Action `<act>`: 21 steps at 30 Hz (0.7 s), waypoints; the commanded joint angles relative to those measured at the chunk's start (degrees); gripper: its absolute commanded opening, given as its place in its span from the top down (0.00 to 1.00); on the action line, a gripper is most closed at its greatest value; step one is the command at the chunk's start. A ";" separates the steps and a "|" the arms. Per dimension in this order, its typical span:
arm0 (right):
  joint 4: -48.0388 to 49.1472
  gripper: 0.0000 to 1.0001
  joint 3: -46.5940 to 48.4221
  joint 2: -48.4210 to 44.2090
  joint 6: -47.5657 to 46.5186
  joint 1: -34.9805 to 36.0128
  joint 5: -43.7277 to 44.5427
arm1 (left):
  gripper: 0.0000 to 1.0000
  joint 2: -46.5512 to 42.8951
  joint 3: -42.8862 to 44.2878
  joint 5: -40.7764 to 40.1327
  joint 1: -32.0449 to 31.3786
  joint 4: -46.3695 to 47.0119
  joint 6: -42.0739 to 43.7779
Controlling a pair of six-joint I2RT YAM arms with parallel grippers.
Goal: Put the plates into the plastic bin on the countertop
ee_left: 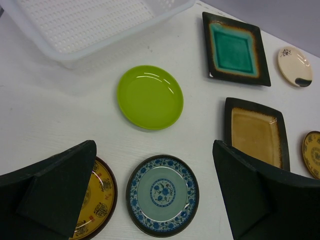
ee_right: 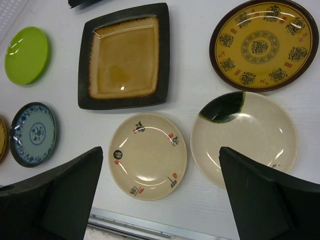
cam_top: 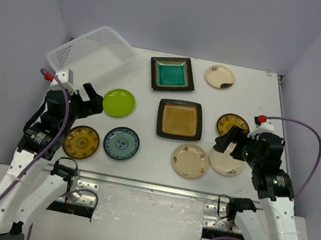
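Note:
The plastic bin (cam_top: 91, 52) stands empty at the far left of the countertop (cam_top: 151, 103); it also shows in the left wrist view (ee_left: 85, 25). Several plates lie on the countertop: teal square (cam_top: 172, 74), amber square (cam_top: 180, 120), lime green (cam_top: 119, 102), blue-patterned (cam_top: 121, 143), two mustard (cam_top: 81, 141) (cam_top: 233, 125) and three cream (cam_top: 220, 76) (cam_top: 190, 160) (cam_top: 226, 163). My left gripper (cam_top: 92, 99) is open and empty above the countertop. My right gripper (cam_top: 226, 143) is open and empty above a cream plate (ee_right: 148, 156).
A metal rail (cam_top: 149, 186) runs along the countertop's front edge. Grey walls close in the back and both sides. The right arm's purple cable (cam_top: 308, 130) loops over the right edge.

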 commanded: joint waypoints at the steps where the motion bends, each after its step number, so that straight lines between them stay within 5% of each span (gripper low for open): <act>1: 7.45 0.01 -1.90 0.15 0.26 -0.19 -1.32 | 0.00 0.44 -0.22 0.94 -0.33 2.55 0.04; 9: 20.71 0.01 -5.84 6.16 -2.89 -0.17 -14.17 | 0.00 0.91 -0.56 2.82 -1.16 3.22 0.29; 21: 21.48 0.01 13.92 53.39 -12.79 -0.85 -23.55 | 0.00 2.32 -0.87 5.09 -2.87 3.64 0.57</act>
